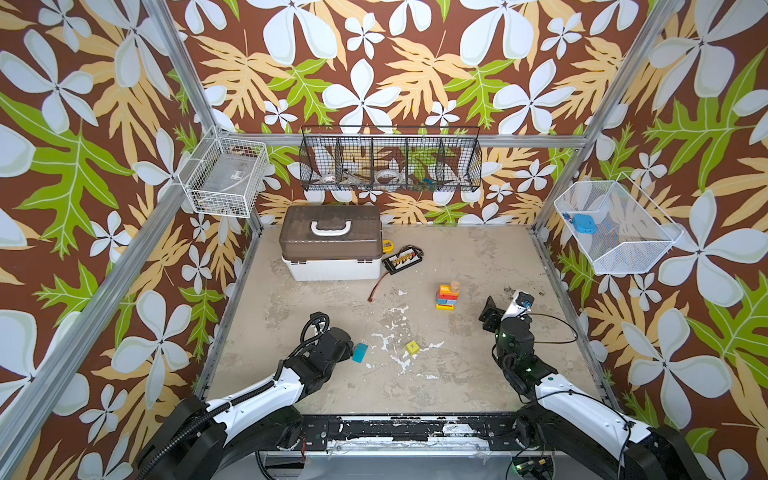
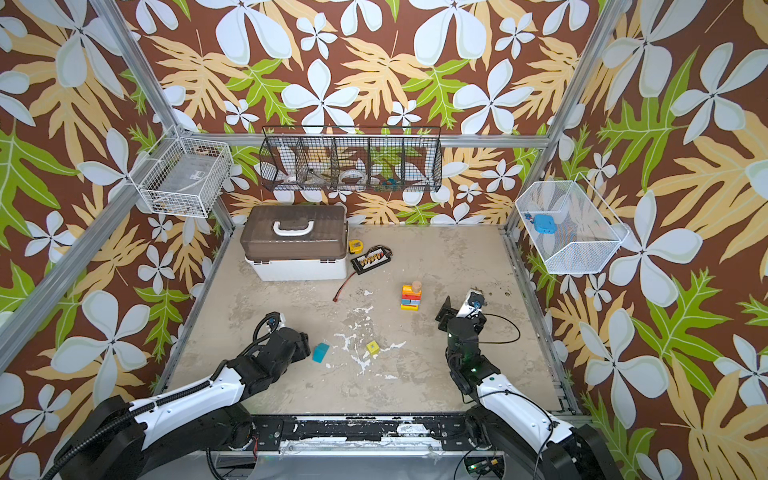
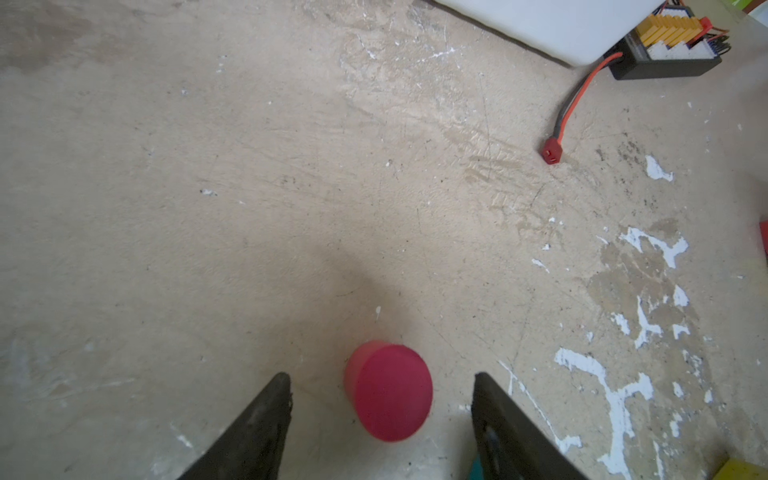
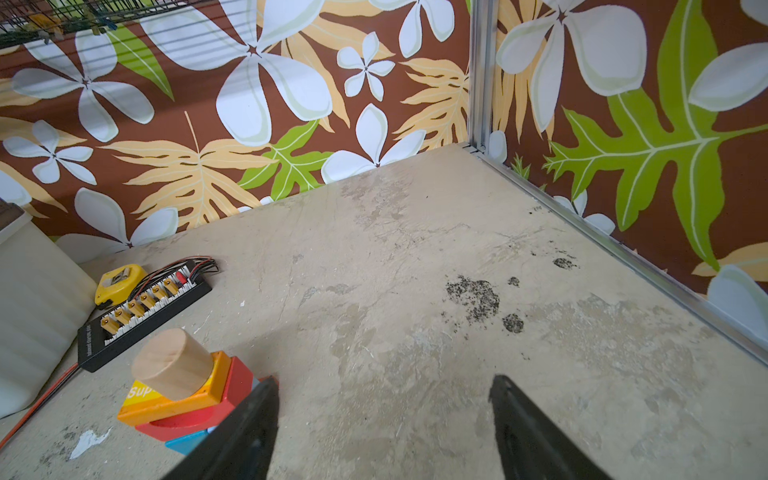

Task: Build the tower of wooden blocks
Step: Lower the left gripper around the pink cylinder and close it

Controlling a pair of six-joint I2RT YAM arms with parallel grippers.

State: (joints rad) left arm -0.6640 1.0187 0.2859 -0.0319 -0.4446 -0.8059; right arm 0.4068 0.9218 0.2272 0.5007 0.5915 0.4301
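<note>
**Ana:** What is nearest the robot?

**Ben:** The left gripper (image 3: 381, 376), low over the table (image 1: 457, 374). Its fingers are spread, and a pink cylinder (image 3: 390, 395) sits on the table between them with a gap on each side. It is not grasped. A teal block (image 1: 360, 352) lies just beside that gripper, and a yellow cube (image 1: 412, 347) lies a little to the right of it, apart from it.

**Ana:** And the right gripper (image 4: 383, 379)?

**Ben:** It is farther in, with its fingers released and only bare table between them. It sits close to the right of the tower (image 1: 448, 296) without touching it.

**Ana:** How does the tower look?

**Ben:** It stands right of centre on a yellow base, with blue, red and orange layers above. A plain wood cylinder (image 4: 172, 368) stands on top.

**Ana:** What is behind it?

**Ben:** A black connector board (image 1: 402, 259) lies farther back. A white case (image 1: 332, 245) with a brown lid stands near the rear wall.
</note>
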